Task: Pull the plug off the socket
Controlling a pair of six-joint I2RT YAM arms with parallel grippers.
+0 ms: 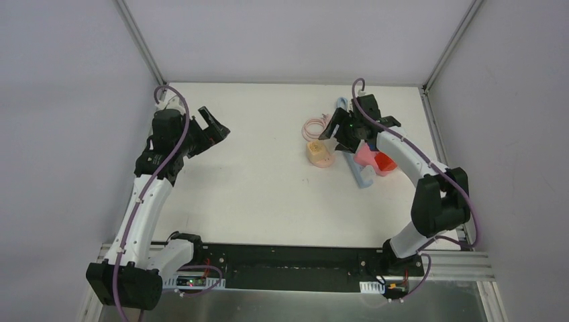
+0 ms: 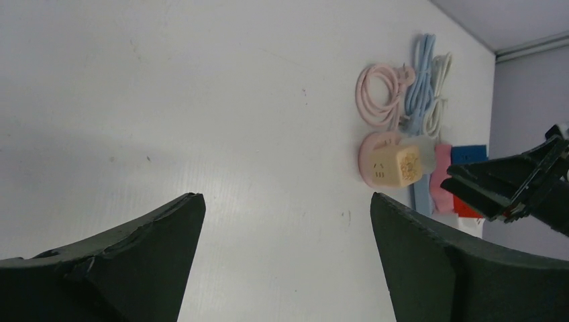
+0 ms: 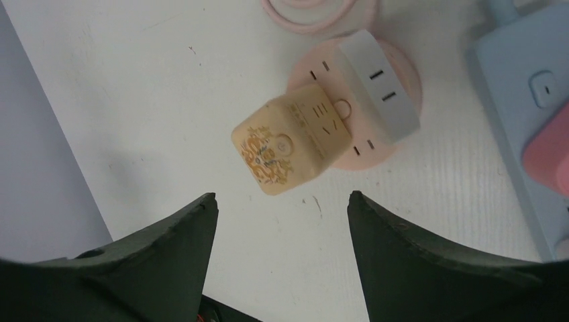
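**Right gripper poised over the plug, grasp not yet made**

The gold-patterned cream cube-shaped plug (image 3: 290, 149) sits in the round pink socket (image 3: 366, 155). The socket lies flat on the table, right of centre and toward the far edge. A white rectangular adapter (image 3: 380, 86) shares the socket and stands just clear of the cream plug's side.

The right gripper (image 3: 282, 198) hovers above the plug with its fingers (image 3: 168, 255) spread wide and holding nothing, so this looks like the approach step. Next it likely has to lower, straddle the cream block without catching the white adapter, pinch, and draw straight off. The light socket may lift along with the plug.

The left gripper (image 1: 216, 125) hangs well apart on the left, fingers likewise spread and empty, so nothing pins the socket.

Just beyond the socket lies a coiled pink cable (image 2: 379, 94), and to its right a pale blue power strip (image 3: 530, 100). The white matte table (image 1: 268, 194) carries a few tiny dark specks. Plain pale grey walls (image 1: 67, 100) enclose it.
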